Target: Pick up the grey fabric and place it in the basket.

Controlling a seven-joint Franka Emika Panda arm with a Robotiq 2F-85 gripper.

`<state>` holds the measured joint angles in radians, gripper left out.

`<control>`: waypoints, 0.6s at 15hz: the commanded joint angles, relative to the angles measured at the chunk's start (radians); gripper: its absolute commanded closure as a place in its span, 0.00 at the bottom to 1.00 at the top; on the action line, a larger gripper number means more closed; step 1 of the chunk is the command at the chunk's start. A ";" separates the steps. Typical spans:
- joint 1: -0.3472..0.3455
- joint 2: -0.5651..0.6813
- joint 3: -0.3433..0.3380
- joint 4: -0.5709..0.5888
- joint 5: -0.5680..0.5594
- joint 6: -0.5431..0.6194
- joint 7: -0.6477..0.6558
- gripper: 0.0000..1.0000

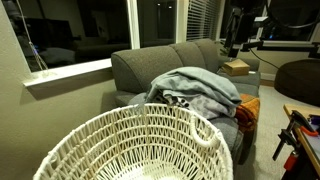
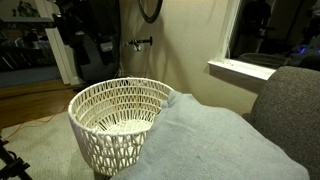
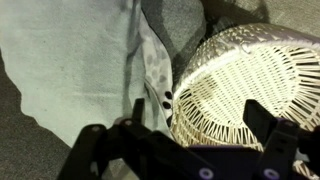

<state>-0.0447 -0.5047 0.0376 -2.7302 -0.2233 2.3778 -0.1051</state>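
wrist view has the hand (image 3: 175, 132) at the bottom of the frame, opened up wide. one of the fingers (image 3: 272, 135) sits over the basket (image 3: 250, 85) side and the other is out over the grey fabric (image 3: 70, 70). there's nothing clamped between them, just cloth and basket rim showing through the gap. can't tell from this angle whether the tips are actually touching anything or hanging just above it.

the grey fabric is outside the basket. in an exterior view it's a big rumpled heap (image 1: 200, 88) on the seat of the grey couch (image 1: 140, 68), lying on top of a white fabric with black spots (image 3: 155, 75). that spotted one pokes out along its edge, right next to the basket rim in the wrist view. an orange cloth (image 1: 247, 113) peeks out at the far side of the pile.

the basket stands upright just beside the couch. in an exterior view the grey fabric (image 2: 210, 145) spreads across the foreground, and its edge comes right up against the basket's woven wall (image 2: 110, 140).
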 commanded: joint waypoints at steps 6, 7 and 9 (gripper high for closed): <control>-0.063 0.169 0.041 0.049 -0.165 0.180 0.139 0.00; -0.072 0.188 0.045 0.059 -0.196 0.191 0.161 0.00; -0.093 0.222 0.056 0.079 -0.266 0.207 0.215 0.00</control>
<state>-0.0917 -0.3397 0.0616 -2.6854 -0.3959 2.5468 0.0259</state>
